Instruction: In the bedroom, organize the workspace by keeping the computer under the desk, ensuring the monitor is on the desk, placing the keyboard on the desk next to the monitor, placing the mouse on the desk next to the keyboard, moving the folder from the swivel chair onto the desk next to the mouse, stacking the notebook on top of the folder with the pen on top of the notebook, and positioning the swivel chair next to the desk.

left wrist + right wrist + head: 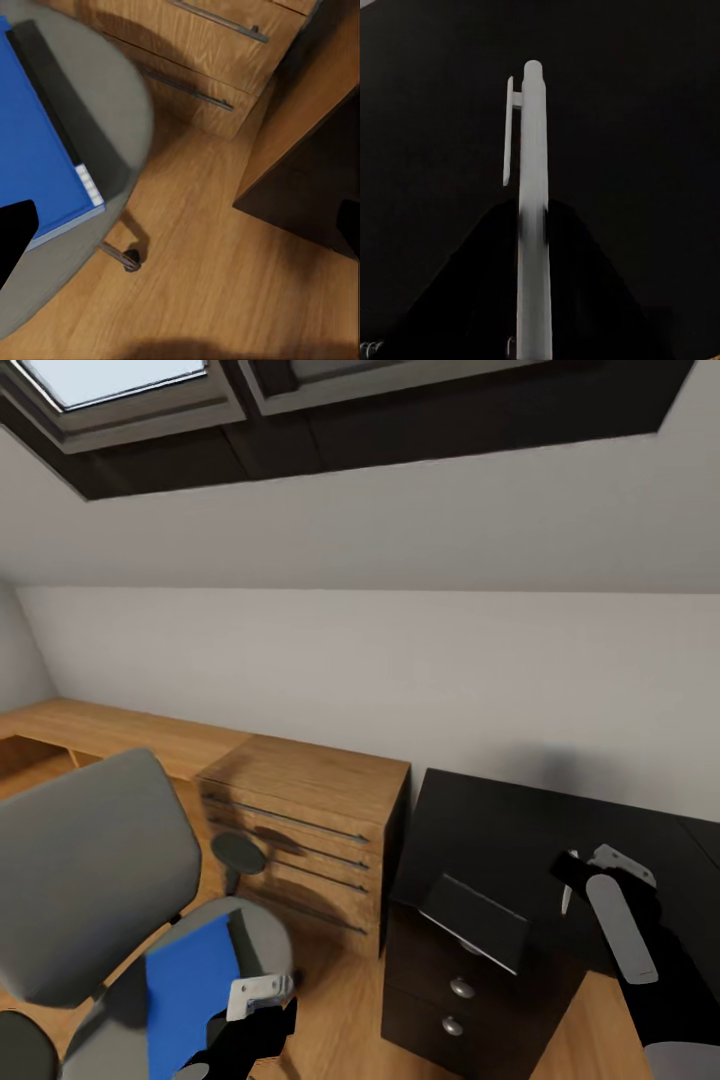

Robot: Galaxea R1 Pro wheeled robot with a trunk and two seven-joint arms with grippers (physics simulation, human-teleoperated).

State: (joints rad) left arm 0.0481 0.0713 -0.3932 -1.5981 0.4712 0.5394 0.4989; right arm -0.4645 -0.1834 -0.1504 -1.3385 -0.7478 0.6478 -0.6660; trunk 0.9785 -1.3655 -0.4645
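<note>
While the right pincer (572, 868) hung over the black table (500, 830), closed on the white pen (532, 217), the notebook (475, 920) lay on the table's near corner; blue folder (188, 990) rested on swivel chair (90, 880) seat; left pincer (262, 1000) beside the folder, jaws spread, empty.

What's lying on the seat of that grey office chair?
A bright-blue folder lies flat on the swivel chair seat. The left gripper hovers beside it. Anything beneath the folder is hidden.
</note>
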